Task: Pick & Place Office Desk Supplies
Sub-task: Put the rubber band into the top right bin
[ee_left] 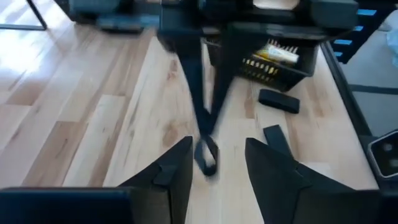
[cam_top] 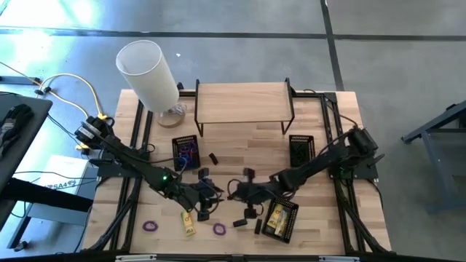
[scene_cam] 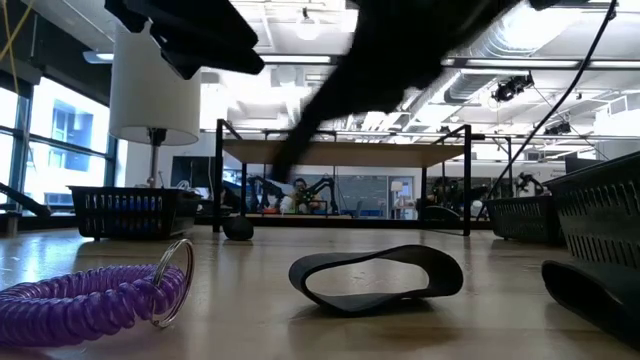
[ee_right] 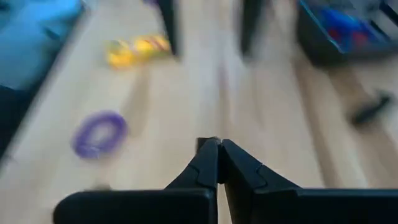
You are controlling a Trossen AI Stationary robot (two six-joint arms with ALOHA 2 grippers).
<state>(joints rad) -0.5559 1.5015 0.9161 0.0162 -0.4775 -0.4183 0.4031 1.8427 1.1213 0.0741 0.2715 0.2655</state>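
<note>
A thin black band loop (ee_left: pixel 204 134) hangs between the two grippers near the table's middle front. My right gripper (ee_right: pixel 214 142) is shut on its upper part. My left gripper (ee_left: pixel 217 142) is open, one finger on either side of the band's lower end, apparently without touching it. On the wood lie two purple coil loops (cam_top: pixel 151 226) (cam_top: pixel 219 228), a yellow piece (cam_top: pixel 189 223) and several small black blocks (cam_top: pixel 239 222). Another black band loop (scene_cam: pixel 375 275) lies flat on the table in the low view. My right gripper pinches the black band's upper part (ee_right: pixel 206 142) between its two shut fingertips, slanting down from the table's right side. The band hangs in a small open loop below the fingers. Whether its looped lower end (ee_left: pixel 206 163) touches the table, I cannot tell.
Three black mesh trays stand around: one (cam_top: pixel 186 151) with blue and red items at the left, one (cam_top: pixel 301 149) at the far right, one (cam_top: pixel 280 220) with yellow pieces near the right front. A wooden shelf (cam_top: pixel 244 102) and a white lamp (cam_top: pixel 149 73) stand at the far edge.
</note>
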